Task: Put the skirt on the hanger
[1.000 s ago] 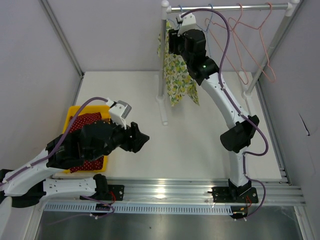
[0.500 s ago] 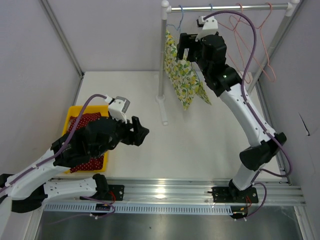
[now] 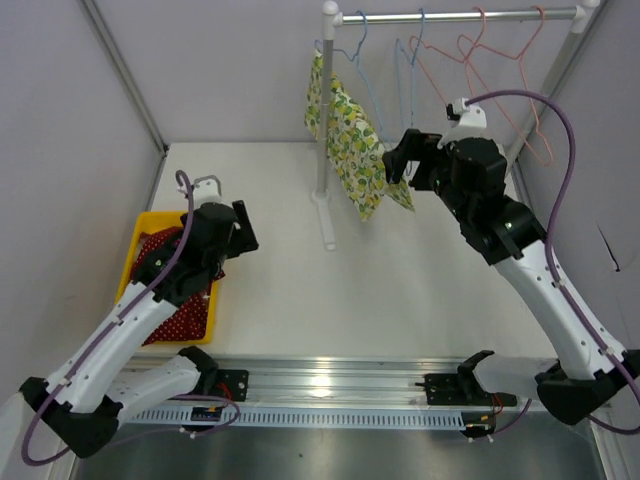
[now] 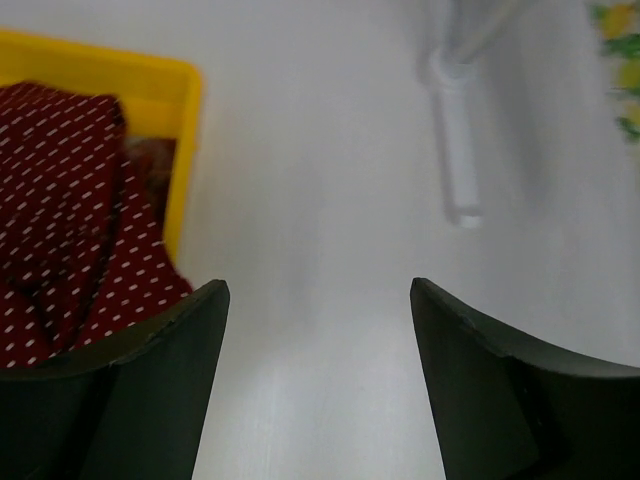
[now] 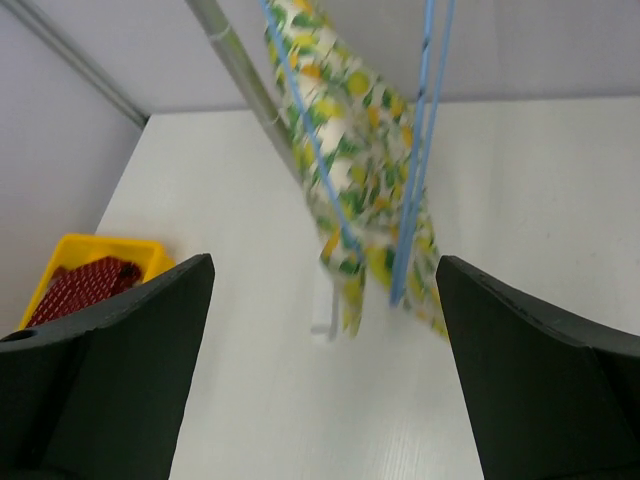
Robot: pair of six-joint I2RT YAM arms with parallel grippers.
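Observation:
The lemon-print skirt (image 3: 348, 135) hangs on a blue hanger (image 3: 352, 45) at the left end of the rail (image 3: 460, 15). My right gripper (image 3: 400, 165) is open and empty, just right of the skirt's lower edge and apart from it. In the right wrist view the skirt (image 5: 365, 150) and its blue hanger (image 5: 305, 130) show blurred beyond the open right gripper (image 5: 322, 262). My left gripper (image 3: 243, 228) is open and empty beside the yellow bin. In the left wrist view only bare table lies between the open left gripper's (image 4: 318, 285) fingers.
A yellow bin (image 3: 140, 235) at the left holds a red dotted garment (image 3: 185, 310), also in the left wrist view (image 4: 60, 230). The rack's upright pole (image 3: 324, 120) and foot (image 3: 328, 235) stand mid-table. Another blue hanger (image 3: 412, 60) and orange hangers (image 3: 500, 70) hang on the rail.
My right gripper opened, drew back from the rail and moved to the front right, leaving the skirt hanging. My left arm swung back left towards the bin and opened a little wider.

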